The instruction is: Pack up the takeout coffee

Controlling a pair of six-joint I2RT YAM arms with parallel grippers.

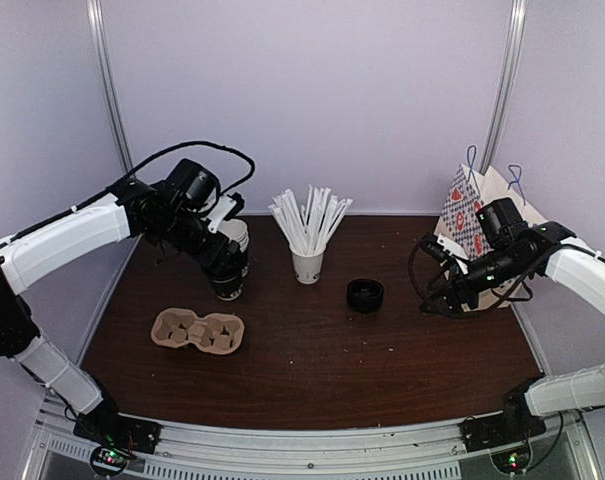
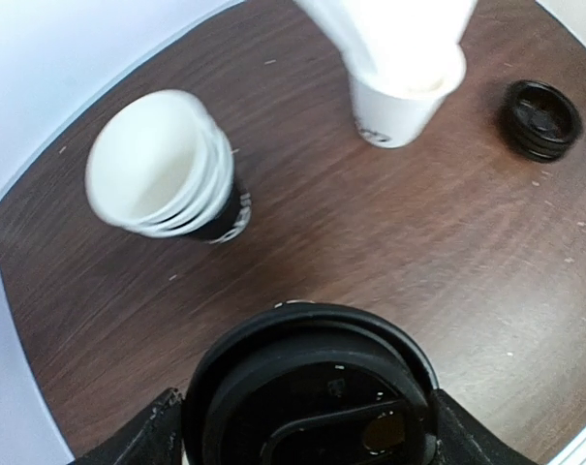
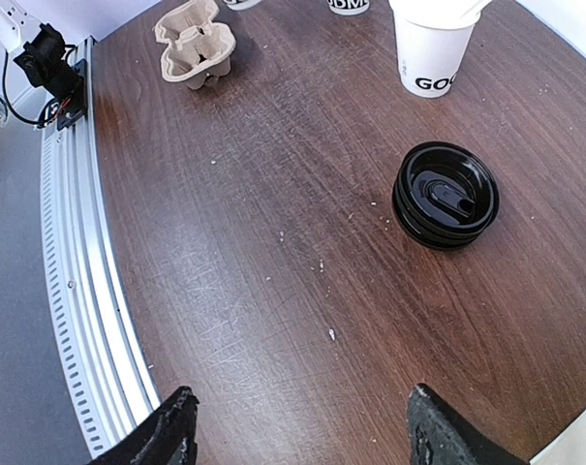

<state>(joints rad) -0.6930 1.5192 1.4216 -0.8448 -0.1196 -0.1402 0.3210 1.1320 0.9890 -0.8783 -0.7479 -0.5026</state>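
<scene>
Table [image 1: 312, 375]: we are looking down on a dark brown wooden top, with the straw cup [image 1: 307, 263] standing toward its back, about midway across.
Left gripper [image 1: 225, 268]: we are reaching it in to the left of the straw cup. Its fingers [image 2: 162, 433] are pressing on either side of the takeout coffee [image 1: 229, 287], clamped on it just under the lid.
Right gripper [image 1: 434, 275]: we are hanging it well to the right of the straw cup, over bare wood. Its fingers [image 3: 171, 431] are standing wide apart with nothing between them.
Paper bag [image 1: 470, 212]: it is standing upright far to the right of the straw cup, behind the right gripper, white with a red print.
Cup carrier [image 1: 198, 332]: this tan pulp tray is lying flat, left of the straw cup and nearer the arm bases.
Stack of cups [image 2: 162, 165]: these lidless, white-rimmed, black-walled cups are nesting upright just left of the straw cup.
Straw cup: this white cup is holding a fan of white straws.
Takeout coffee: we are holding this black-lidded cup left of the straw cup, in front of the stack of cups and apart from it. We cannot tell whether its base is touching the table.
Stack of lids [image 1: 365, 294]: these black lids are sitting near the straw cup, to its right and slightly nearer the arm bases.
</scene>
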